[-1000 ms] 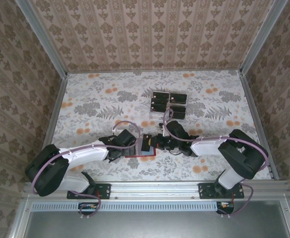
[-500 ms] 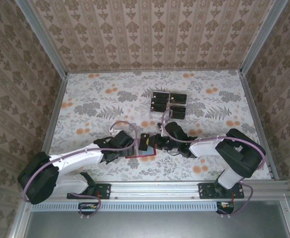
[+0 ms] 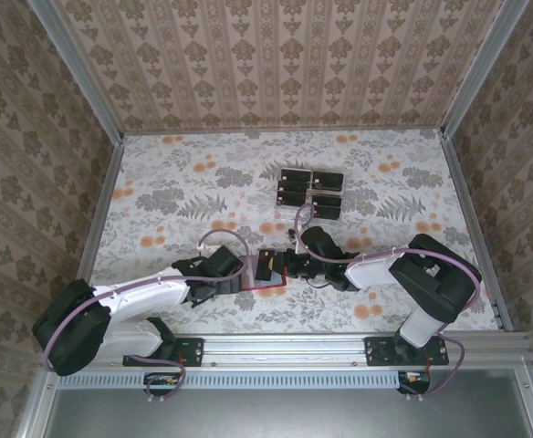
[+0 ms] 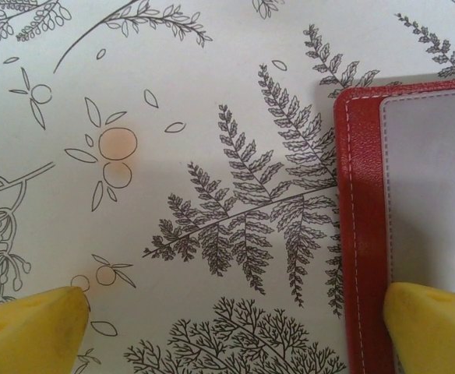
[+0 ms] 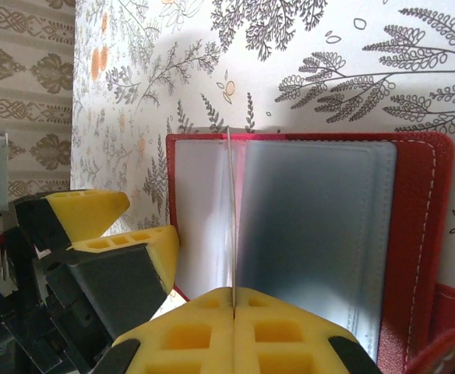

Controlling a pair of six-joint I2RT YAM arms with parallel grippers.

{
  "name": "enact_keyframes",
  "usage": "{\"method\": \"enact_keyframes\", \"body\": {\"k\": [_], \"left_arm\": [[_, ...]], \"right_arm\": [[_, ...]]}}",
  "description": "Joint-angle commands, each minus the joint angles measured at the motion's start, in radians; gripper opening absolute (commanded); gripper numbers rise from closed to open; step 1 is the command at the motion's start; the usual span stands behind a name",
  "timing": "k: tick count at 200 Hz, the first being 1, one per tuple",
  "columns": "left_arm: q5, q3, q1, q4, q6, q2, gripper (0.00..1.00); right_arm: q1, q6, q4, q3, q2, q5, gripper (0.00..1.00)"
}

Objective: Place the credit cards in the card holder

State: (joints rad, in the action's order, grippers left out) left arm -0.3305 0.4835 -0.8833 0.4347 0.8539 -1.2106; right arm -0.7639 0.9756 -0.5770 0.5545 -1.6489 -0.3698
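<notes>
Right claw (image 5: 233,300) clamped on thin black rectangular credit card (image 5: 231,210), held edge-on over open red leather-like card holder (image 5: 422,234), by near edge of worktop (image 3: 157,192), middle. Left claw (image 4: 235,319) wide apart, straddling holder's left edge. Step, judged: insertion. Next: align card edge with grey-blue pocket (image 5: 313,234) mouth, slide in.

You have the card holder (image 5: 313,234) on the table (image 3: 175,192) between the left gripper (image 4: 235,319) and right gripper (image 5: 233,304); the credit cards (image 3: 309,193) lie behind it, close together.
</notes>
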Motion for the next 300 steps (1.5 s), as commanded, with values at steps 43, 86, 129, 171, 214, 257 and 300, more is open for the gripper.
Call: {"method": "enact_keyframes", "body": {"k": [43,86,129,171,214,257,300], "left_arm": [[-0.026,-0.023,-0.006,0.038,0.033,-0.017,1.00],[-0.027,-0.025,-0.006,0.038,0.034,-0.018,1.00],[-0.027,-0.025,-0.008,0.038,0.035,-0.018,1.00],[-0.027,-0.025,-0.007,0.038,0.033,-0.019,1.00],[-0.031,-0.022,-0.006,0.042,0.032,-0.019,1.00],[-0.031,-0.023,-0.008,0.042,0.033,-0.018,1.00],[-0.032,-0.022,-0.006,0.042,0.031,-0.018,1.00]], "right_arm": [[-0.014,-0.001,-0.042,0.021,-0.013,-0.003,0.00],[-0.016,-0.005,-0.033,0.020,0.023,0.005,0.00],[-0.015,-0.014,-0.027,0.024,0.023,0.005,0.00],[-0.020,-0.008,-0.053,0.030,-0.022,-0.006,0.00],[-0.021,0.007,-0.094,0.036,-0.082,-0.026,0.00],[-0.026,0.010,-0.103,0.043,-0.101,-0.047,0.00],[-0.031,0.003,-0.095,0.041,-0.100,-0.067,0.00]]}}
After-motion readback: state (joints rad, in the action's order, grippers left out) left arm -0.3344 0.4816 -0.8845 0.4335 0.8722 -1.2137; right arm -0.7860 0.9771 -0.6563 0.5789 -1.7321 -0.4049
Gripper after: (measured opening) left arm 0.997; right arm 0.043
